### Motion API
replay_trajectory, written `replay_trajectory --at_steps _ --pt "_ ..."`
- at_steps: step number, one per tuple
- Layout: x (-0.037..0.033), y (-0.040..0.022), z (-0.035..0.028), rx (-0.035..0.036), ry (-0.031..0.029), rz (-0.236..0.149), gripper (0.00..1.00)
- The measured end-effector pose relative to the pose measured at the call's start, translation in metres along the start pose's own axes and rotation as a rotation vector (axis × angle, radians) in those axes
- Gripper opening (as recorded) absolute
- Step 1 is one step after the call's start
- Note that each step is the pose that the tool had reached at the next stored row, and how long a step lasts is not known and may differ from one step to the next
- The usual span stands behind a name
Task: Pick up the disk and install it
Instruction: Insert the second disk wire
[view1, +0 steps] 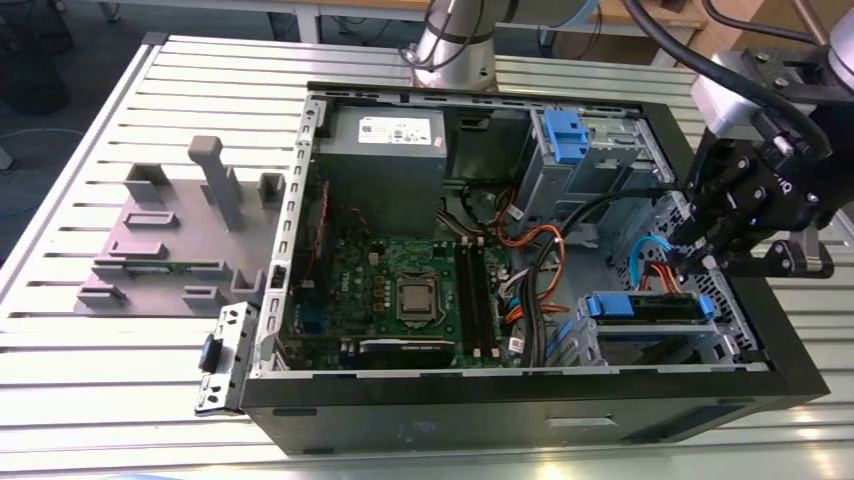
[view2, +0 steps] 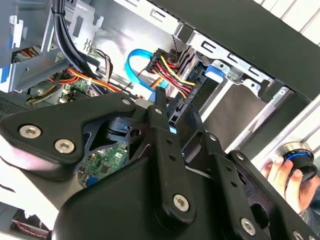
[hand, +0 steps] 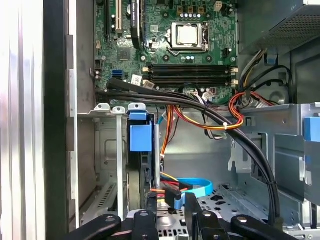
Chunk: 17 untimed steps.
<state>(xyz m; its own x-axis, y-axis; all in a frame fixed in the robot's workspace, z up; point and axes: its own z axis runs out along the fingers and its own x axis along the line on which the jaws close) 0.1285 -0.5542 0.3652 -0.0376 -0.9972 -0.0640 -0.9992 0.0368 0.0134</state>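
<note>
The disk (view1: 647, 306) stands on edge in the metal drive bay at the front corner of the open computer case, on the exterior view's right. Its blue bracket (hand: 140, 137) shows at the bay's mouth, and again in the second wrist view (view2: 215, 70). My gripper (view1: 697, 262) hangs inside the case just behind the disk's rear end. It is open and apart from the disk. A black cable connector (hand: 171, 196) with red, yellow and orange wires lies between the fingertips (view2: 160, 97). I cannot tell whether they touch it.
The black case (view1: 534, 405) lies open on a slatted table, with the motherboard (view1: 400, 290) and loose cable bundles (view1: 534, 250) beside the bay. A second blue bracket (view1: 567, 135) sits in the upper bay. A grey stand (view1: 174, 230) stands at the left. A hand (view2: 287, 172) holds a round knob.
</note>
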Motion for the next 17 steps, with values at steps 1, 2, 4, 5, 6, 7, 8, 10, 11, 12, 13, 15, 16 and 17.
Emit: replay_trajectory --at_steps 1,2,4,5,6,7,8,10,11,12,13,15,16,17 --pt "0.0001 0.0004 0.0011 0.0000 0.0005 0.000 0.36" --pt "0.0001 0.0008 0.0020 0.0000 0.0008 0.000 0.36" --pt "0.0002 0.0013 0.0029 0.0000 0.0011 0.000 0.36" --pt "0.0003 0.0013 0.0029 0.0000 0.0012 0.000 0.36" --pt "0.0003 0.0013 0.0029 0.0000 0.0011 0.000 0.36" --pt "0.0003 0.0013 0.0030 0.0000 0.0010 0.000 0.36" --pt "0.0003 0.0013 0.0029 0.0000 0.0011 0.000 0.36" --pt "0.0003 0.0014 0.0030 0.0000 0.0010 0.000 0.36" --pt "0.0003 0.0014 0.0030 0.0000 0.0010 0.000 0.34" --pt "0.0004 0.0014 0.0030 0.0001 0.0010 0.000 0.34" --pt "0.0004 0.0014 0.0030 0.0000 0.0010 0.000 0.28" --pt "0.0004 0.0014 0.0030 0.0000 0.0010 0.000 0.16" --pt "0.0004 0.0014 0.0030 0.0001 0.0010 0.000 0.16" --pt "0.0004 0.0014 0.0030 0.0000 0.0010 0.000 0.16"
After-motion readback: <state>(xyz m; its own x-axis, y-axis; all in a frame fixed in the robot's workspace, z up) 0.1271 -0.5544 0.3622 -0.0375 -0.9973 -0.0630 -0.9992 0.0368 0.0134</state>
